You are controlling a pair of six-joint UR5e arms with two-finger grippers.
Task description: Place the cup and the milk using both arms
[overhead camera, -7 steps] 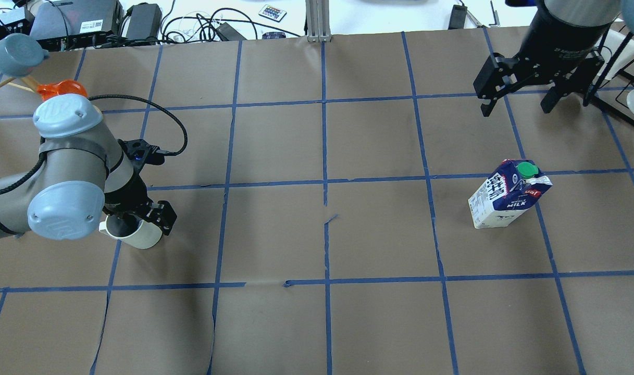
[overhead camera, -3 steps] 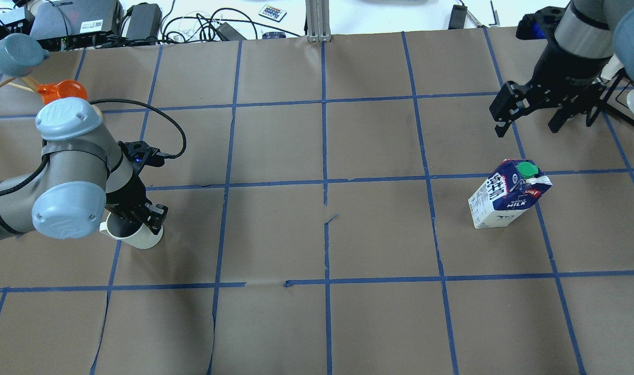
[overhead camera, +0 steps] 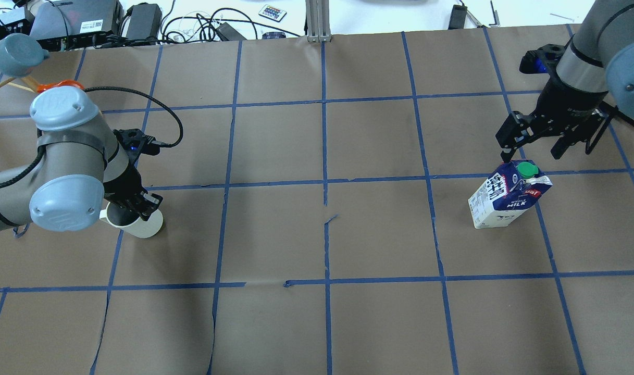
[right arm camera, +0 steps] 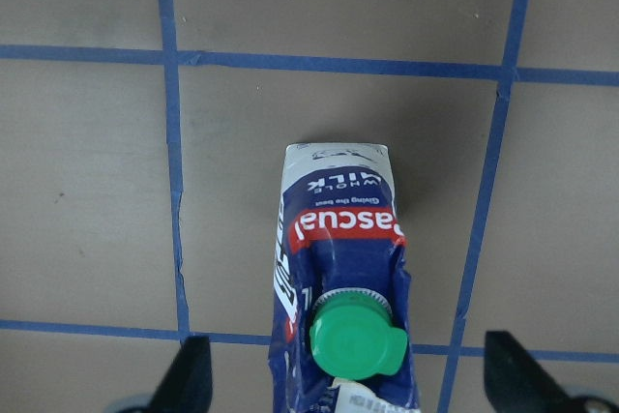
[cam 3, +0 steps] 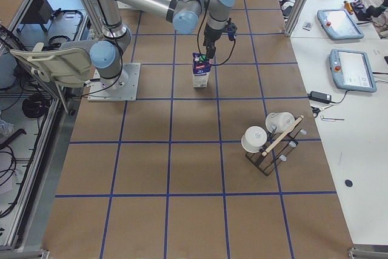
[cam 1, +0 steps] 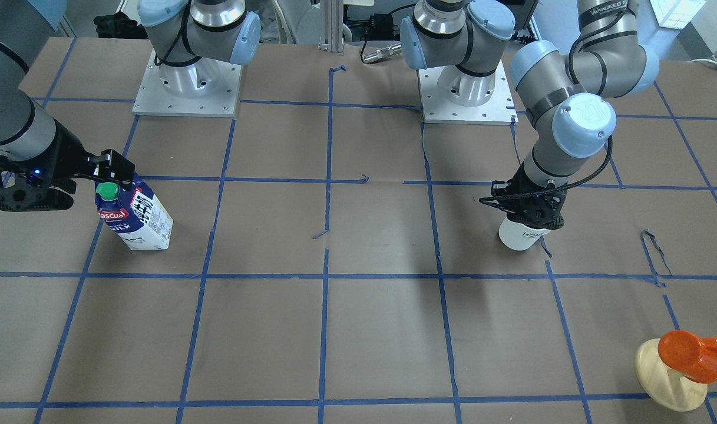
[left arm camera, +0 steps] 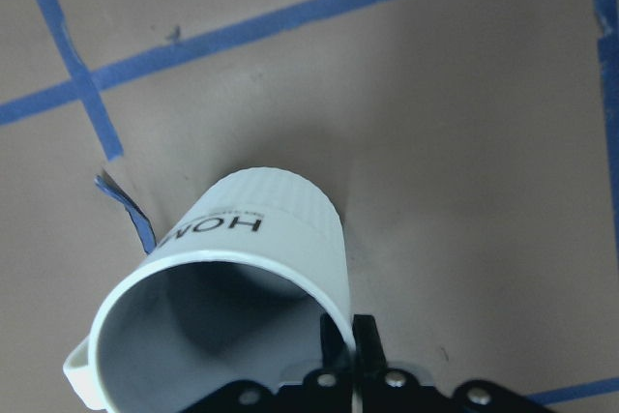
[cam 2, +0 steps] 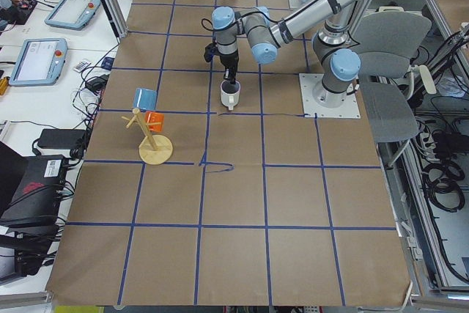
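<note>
Cup point(overhead camera: 139, 228) at middle left of overhead view, mouth up, handle toward frame's left. It seems slightly tilted; base contact unclear. Left gripper point(overhead camera: 145, 204) pinches its rim wall. Milk point(overhead camera: 507, 198) stands upright at middle right, cap toward frame top. Right gripper point(overhead camera: 530, 154) is spread just above it. Wide bare table point(overhead camera: 322, 234) between them.

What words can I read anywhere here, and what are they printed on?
"HOME": on the mug.
"Pascual": on the carton, white letters on red.
"WHOLE MILK": on the same carton's front.
The carton's other print: too small to read.
</note>
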